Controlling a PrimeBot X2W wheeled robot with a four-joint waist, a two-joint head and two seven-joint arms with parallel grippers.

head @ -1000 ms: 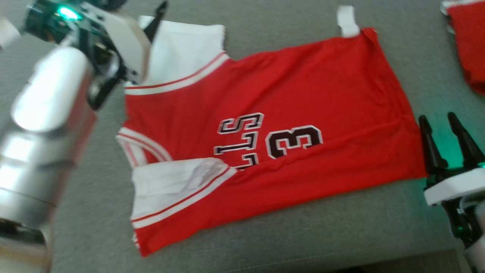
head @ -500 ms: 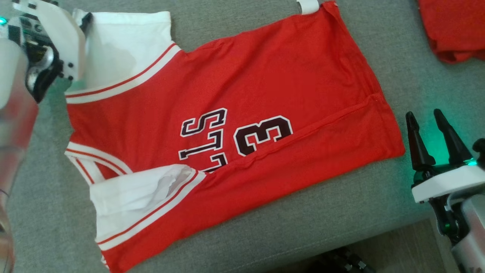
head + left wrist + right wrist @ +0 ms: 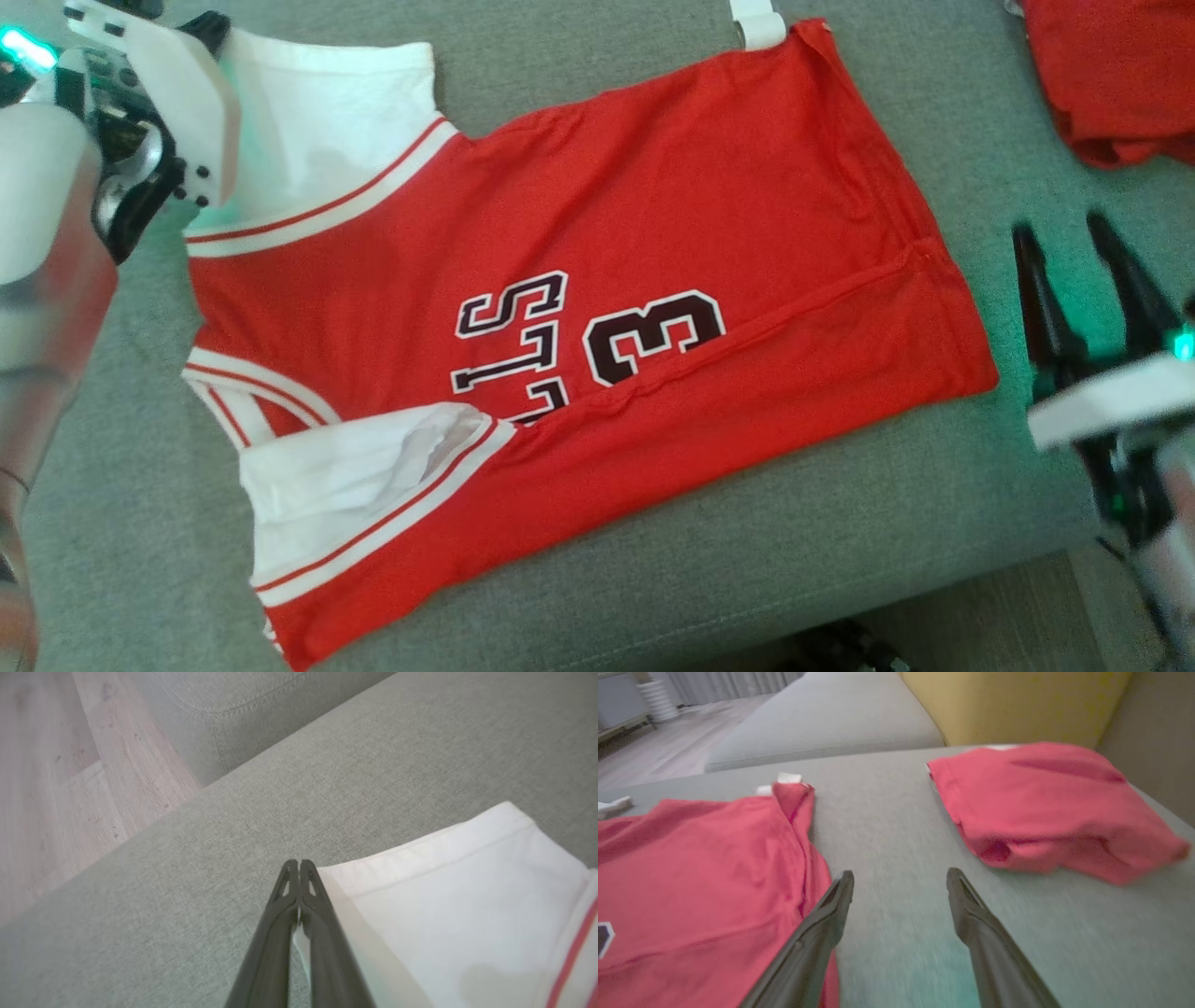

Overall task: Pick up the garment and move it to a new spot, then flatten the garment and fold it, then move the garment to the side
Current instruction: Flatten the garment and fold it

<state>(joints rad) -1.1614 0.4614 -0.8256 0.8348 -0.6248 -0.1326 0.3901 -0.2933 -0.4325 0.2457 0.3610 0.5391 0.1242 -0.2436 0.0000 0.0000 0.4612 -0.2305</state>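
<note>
Left tool (image 3: pixel 299 864): I see it pinched on the white sleeve corner (image 3: pixel 355 877) of the garment (image 3: pixel 653 215).
Right tool (image 3: pixel 900 877): spread wide, empty; hem (image 3: pixel 962 327) just to its left.
Long axis: tool to tool.

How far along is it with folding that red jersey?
Done: the jersey lies spread on the couch, its near long edge already folded over the lettering. In hand: the left hand pinches a white sleeve corner; the right hand hovers open beside the hem. Left: the remaining folds, then moving it aside.
</note>
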